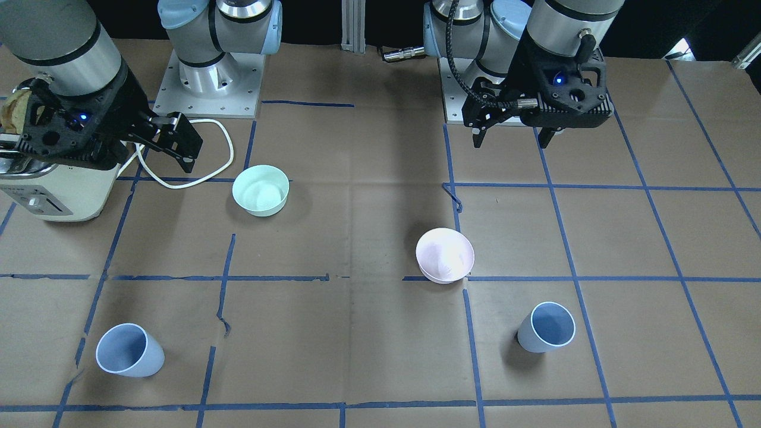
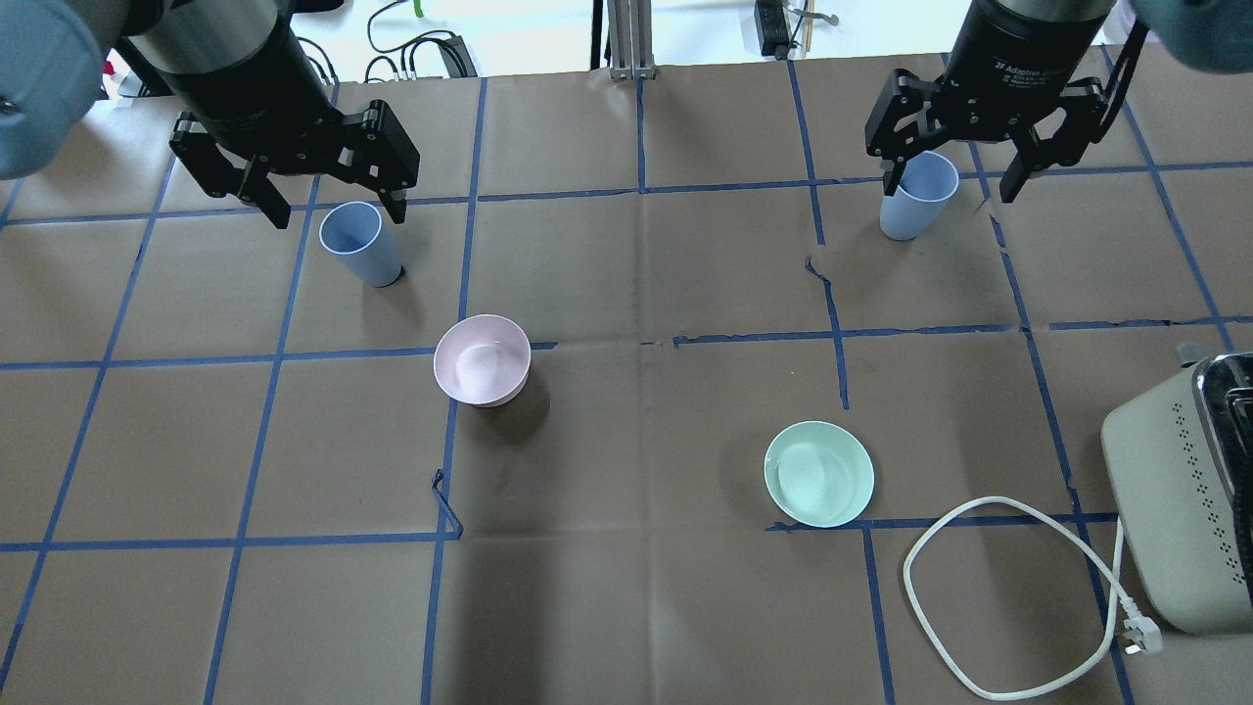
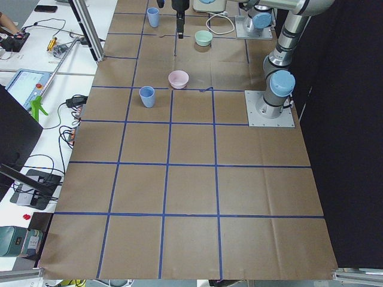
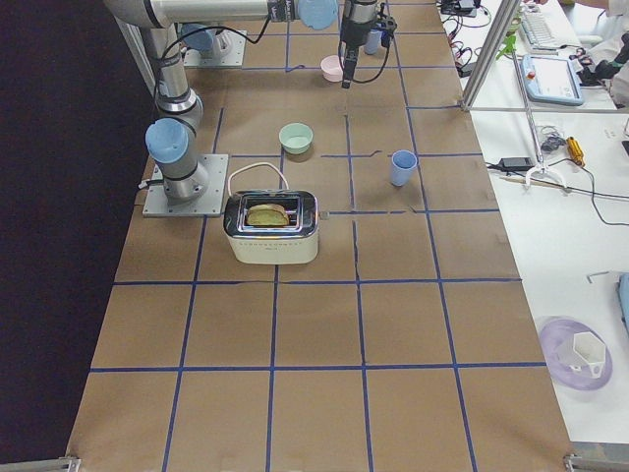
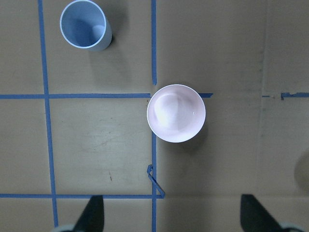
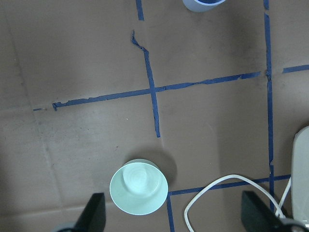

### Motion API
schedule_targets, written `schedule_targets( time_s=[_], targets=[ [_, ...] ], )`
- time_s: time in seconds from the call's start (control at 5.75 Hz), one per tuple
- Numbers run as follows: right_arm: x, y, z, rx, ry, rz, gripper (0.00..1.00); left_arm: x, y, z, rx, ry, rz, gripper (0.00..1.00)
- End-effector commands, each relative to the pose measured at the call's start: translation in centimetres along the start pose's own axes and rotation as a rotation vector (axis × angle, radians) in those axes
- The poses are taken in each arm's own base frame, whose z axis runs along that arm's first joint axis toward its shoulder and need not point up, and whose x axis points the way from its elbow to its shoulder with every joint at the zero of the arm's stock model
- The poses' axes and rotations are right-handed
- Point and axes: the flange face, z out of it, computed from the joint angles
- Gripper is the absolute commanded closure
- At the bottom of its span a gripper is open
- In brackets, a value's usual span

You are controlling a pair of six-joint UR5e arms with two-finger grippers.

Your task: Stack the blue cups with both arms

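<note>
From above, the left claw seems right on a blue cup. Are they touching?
Apart. In the left wrist view the left claw hangs open and the blue cup stands well clear of its tips.

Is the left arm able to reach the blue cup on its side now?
Probably yes: the left gripper hangs open, the blue cup stands alone and upright, the pink bowl sits aside.

Pale periwinkle-blue cup (image 2: 354, 243) by the black left end effector (image 2: 338, 208), matching blue cup (image 2: 917, 196) by the black right end effector (image 2: 950, 188), pink bowl (image 2: 482, 359), mint-green bowl (image 2: 818, 474), brown worktop (image 2: 636, 441) gridded in blue tape, cream toaster (image 2: 1175, 509).
</note>
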Motion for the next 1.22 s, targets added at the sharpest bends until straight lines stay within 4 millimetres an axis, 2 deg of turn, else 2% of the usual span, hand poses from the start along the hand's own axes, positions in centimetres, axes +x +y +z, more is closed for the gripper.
schedule_targets(
  time_s=[0.0, 0.7, 0.87, 1.04],
  targets=[
    [0.0, 0.0, 0.0, -0.001, 0.000, 0.000, 0.00, 0.0, 0.1, -0.4, 0.003, -0.002, 0.000, 0.01],
    [0.0, 0.0, 0.1, -0.003, 0.003, 0.002, 0.00, -0.1, 0.4, -0.6, 0.007, -0.004, 0.000, 0.01],
    [0.6, -1.1, 0.5, 0.005, 0.000, 0.005, 0.00, 0.0, 0.5, -0.7, 0.009, -0.001, 0.003, 0.01],
    [4.0, -4.6, 0.4, 0.115, 0.001, -0.080, 0.00, -0.4, 0.5, -0.7, 0.010, -0.004, 0.009, 0.01]
  ],
)
